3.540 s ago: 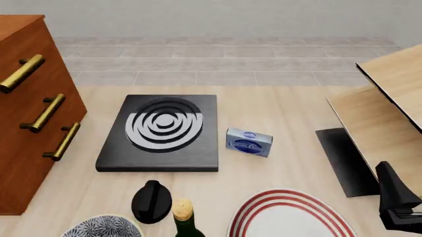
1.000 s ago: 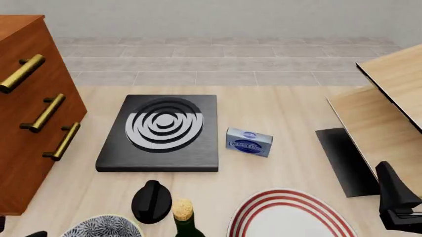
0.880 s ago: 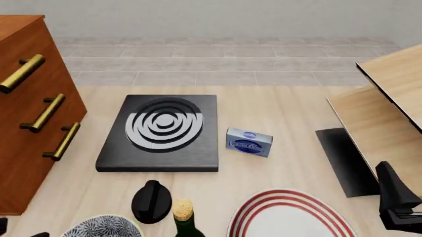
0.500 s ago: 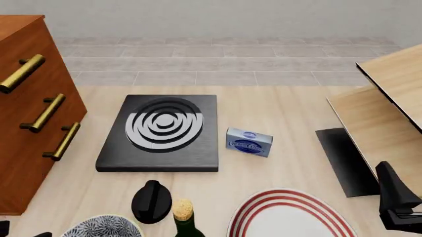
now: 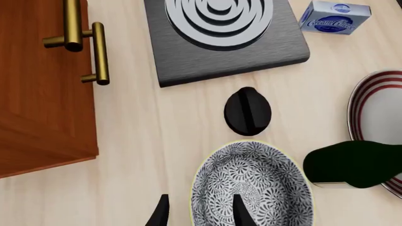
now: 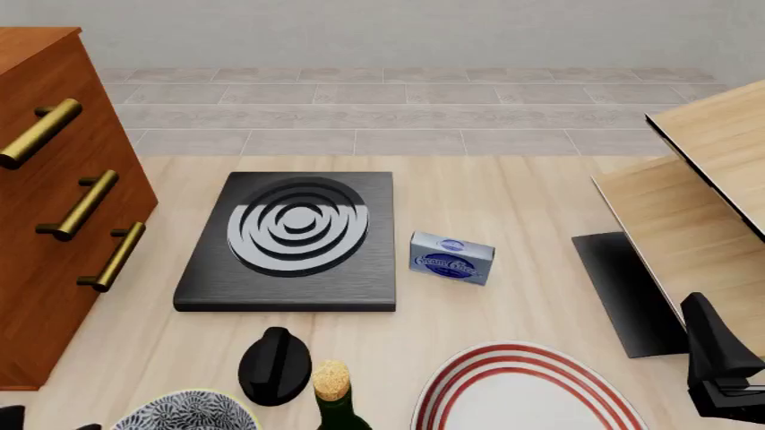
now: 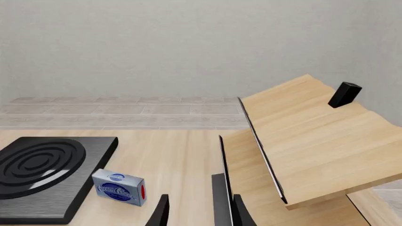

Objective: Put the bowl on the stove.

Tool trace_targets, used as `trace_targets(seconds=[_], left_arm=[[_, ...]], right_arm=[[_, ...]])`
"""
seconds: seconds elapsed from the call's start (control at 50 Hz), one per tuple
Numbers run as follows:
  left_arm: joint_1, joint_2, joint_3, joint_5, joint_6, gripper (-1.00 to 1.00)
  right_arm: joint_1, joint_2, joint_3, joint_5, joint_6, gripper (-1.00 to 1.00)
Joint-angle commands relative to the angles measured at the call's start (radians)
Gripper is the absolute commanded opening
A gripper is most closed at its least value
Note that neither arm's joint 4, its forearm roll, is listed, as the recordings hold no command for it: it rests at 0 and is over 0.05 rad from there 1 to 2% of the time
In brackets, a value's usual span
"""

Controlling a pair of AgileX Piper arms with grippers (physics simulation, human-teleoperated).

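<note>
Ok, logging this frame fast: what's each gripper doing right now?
Left gripper: open, straddling the bowl's rim, nothing gripped yet.
Right gripper: open, empty, away from the bowl.

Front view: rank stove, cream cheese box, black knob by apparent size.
1. stove, clearly largest.
2. black knob and cream cheese box look about alike; the knob sits nearer the camera, so I won't rank them.
</note>
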Motion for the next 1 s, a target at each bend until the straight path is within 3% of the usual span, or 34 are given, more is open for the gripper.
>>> trace_targets(seconds=[0.02,0.62,1.0], left_arm=[[0.001,-0.002,0.024,-0.015,-0.005,1.00],[-0.005,0.009,0.102,-0.083,-0.028,1.00],[0.008,0.025,0.134,-0.118,-0.008,1.00]], right_arm=[[0.000,0.000,0.000,0.000,0.000,1.00],[0.000,0.000,0.000,0.000,0.000,1.00],[0.000,0.000,0.000,0.000,0.000,1.00]])
